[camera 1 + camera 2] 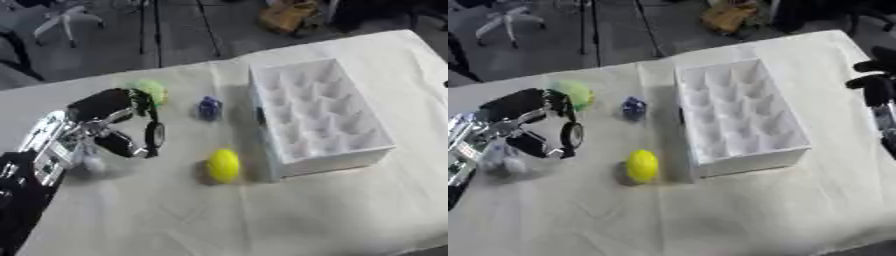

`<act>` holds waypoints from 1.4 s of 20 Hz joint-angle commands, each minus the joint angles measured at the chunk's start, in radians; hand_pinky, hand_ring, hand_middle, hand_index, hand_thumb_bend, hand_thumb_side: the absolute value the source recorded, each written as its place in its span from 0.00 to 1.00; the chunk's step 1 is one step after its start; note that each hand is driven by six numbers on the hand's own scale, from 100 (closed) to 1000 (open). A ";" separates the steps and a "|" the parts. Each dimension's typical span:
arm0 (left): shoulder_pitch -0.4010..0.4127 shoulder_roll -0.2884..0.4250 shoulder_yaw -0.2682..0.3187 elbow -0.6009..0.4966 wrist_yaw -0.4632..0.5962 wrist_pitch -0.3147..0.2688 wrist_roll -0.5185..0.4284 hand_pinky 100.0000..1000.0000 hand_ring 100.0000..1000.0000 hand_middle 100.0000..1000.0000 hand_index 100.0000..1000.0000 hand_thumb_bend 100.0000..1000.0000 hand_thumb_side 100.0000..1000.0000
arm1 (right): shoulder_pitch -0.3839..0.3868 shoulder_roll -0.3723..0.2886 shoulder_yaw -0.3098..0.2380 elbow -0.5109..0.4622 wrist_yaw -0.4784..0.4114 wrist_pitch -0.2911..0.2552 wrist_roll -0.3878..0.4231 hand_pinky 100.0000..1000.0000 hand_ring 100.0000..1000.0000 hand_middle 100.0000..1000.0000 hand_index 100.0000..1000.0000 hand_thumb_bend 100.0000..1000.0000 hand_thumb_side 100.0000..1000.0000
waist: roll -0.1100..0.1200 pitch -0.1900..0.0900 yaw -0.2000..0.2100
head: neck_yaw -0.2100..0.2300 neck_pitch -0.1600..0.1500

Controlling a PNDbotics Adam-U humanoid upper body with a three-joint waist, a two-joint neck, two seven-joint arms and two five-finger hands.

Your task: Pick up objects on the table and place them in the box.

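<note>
A white box (319,112) with a ridged inner tray lies right of centre on the cloth-covered table (227,215). A yellow ball (223,165) sits just left of the box's near corner. A small blue object (209,108) lies further back, beside the box's left wall. A light green object (154,90) sits at the back left, partly hidden by my left hand (118,122). That hand hovers right beside the green object, fingers curled in an arc with a small round black thing between them. My right hand (877,87) shows at the right edge, beyond the box, fingers bent.
A small whitish thing (93,163) lies under my left forearm. Beyond the table's far edge stand an office chair (66,17), tripod legs (153,30) and a brown bag (289,15) on the floor.
</note>
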State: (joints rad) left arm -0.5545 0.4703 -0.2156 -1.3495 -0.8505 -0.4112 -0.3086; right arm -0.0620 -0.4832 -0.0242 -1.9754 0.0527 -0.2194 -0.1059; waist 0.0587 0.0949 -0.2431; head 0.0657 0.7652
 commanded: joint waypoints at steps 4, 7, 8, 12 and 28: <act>-0.110 -0.034 -0.021 0.009 -0.008 -0.019 0.008 0.71 0.57 0.59 0.56 0.39 0.27 | -0.024 -0.041 0.001 -0.025 -0.019 -0.009 0.007 0.76 0.63 0.68 0.88 0.27 0.72 | -0.010 -0.014 -0.027 | 0.008 0.005; -0.162 -0.078 -0.025 0.054 0.000 -0.017 0.037 0.70 0.56 0.59 0.55 0.38 0.27 | -0.034 -0.048 0.007 -0.025 -0.026 -0.016 0.011 0.76 0.63 0.68 0.88 0.27 0.72 | -0.012 -0.015 -0.049 | 0.022 0.005; -0.175 -0.092 -0.025 0.073 0.002 -0.013 0.051 0.70 0.55 0.58 0.55 0.38 0.26 | -0.038 -0.049 0.008 -0.025 -0.029 -0.018 0.013 0.76 0.63 0.68 0.88 0.27 0.72 | -0.012 -0.016 -0.054 | 0.025 0.005; -0.219 -0.171 -0.011 0.164 0.026 0.022 0.141 0.69 0.54 0.58 0.54 0.36 0.28 | -0.060 -0.057 0.016 -0.025 -0.042 -0.029 0.021 0.76 0.63 0.69 0.88 0.27 0.73 | -0.013 -0.014 -0.086 | 0.043 0.000; -0.278 -0.335 0.046 0.387 0.052 0.074 0.376 0.69 0.54 0.60 0.65 0.76 0.48 | -0.154 -0.058 0.049 -0.025 -0.095 -0.055 0.060 0.76 0.64 0.69 0.88 0.26 0.74 | -0.008 -0.013 -0.200 | 0.074 -0.030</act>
State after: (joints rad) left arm -0.8090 0.1299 -0.1810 -0.9531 -0.7881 -0.3336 0.0583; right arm -0.2028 -0.5109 0.0272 -1.9755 -0.0333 -0.2720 -0.0504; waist 0.0584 0.0940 -0.4428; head 0.1376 0.7455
